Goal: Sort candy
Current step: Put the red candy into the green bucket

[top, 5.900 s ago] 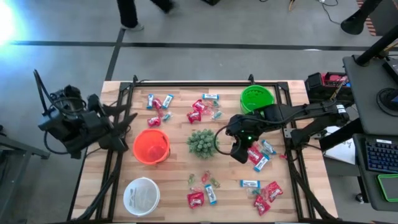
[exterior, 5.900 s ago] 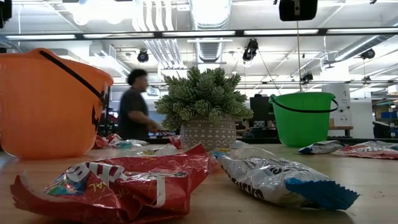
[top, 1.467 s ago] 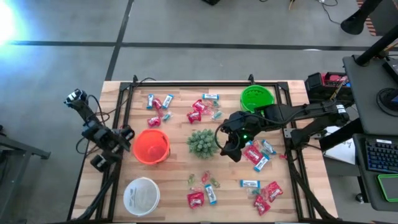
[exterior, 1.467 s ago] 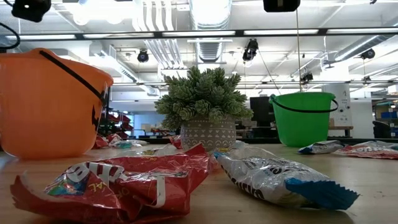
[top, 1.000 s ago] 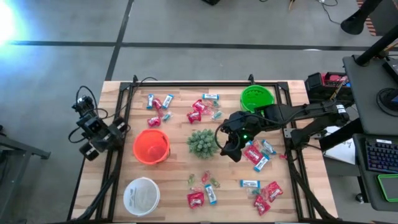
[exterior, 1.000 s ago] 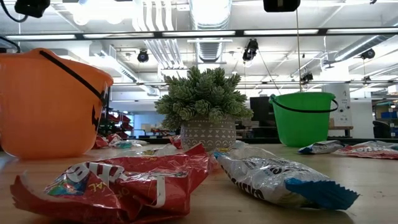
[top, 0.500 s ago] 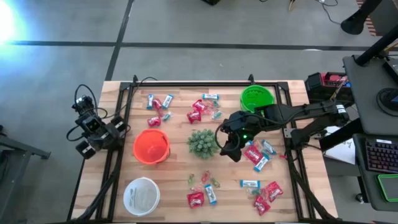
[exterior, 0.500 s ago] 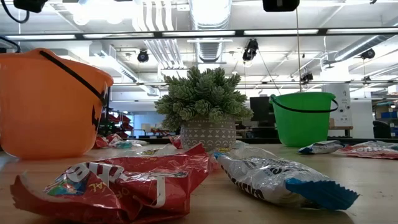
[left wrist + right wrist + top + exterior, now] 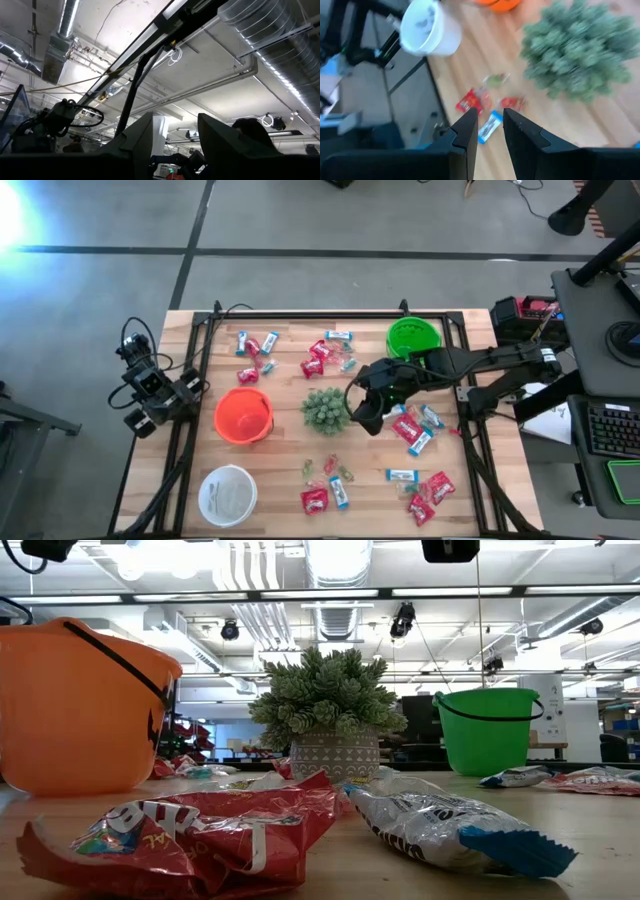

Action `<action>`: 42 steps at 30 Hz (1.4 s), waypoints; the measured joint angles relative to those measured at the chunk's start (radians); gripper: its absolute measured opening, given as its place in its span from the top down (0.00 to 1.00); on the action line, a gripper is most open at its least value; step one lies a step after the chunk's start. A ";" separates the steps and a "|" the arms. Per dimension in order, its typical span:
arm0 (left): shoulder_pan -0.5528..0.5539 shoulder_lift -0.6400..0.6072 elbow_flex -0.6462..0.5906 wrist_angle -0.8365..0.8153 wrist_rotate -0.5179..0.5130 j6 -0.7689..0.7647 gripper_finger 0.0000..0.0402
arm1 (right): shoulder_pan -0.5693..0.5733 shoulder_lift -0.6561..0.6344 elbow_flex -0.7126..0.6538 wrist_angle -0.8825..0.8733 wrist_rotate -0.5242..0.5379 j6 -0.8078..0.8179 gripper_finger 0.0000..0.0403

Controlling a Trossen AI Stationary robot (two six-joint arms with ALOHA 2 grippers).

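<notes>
A grey concrete floor is lying all around the wooden table, with a dark line running across it at twelve o'clock of the table. A strong white glare is falling on the floor at ten o'clock. At three o'clock a grey desk is standing, carrying a keyboard. Seen level from the table, long ceiling lights are glowing overhead, and a ribbed round duct is hanging between white pipes. A larger ribbed duct is running past more lights in the left wrist view.
</notes>
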 joint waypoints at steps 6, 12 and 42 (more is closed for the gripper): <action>0.000 0.000 0.000 0.001 0.000 0.000 0.65 | 0.000 0.000 0.000 0.001 0.156 0.080 0.79; 0.000 0.000 0.000 0.001 0.000 0.000 0.65 | -0.005 -0.006 0.000 -0.009 0.255 0.105 0.79; 0.000 0.000 0.000 -0.003 0.000 0.000 0.65 | -0.013 -0.024 0.000 0.096 0.401 -0.028 0.77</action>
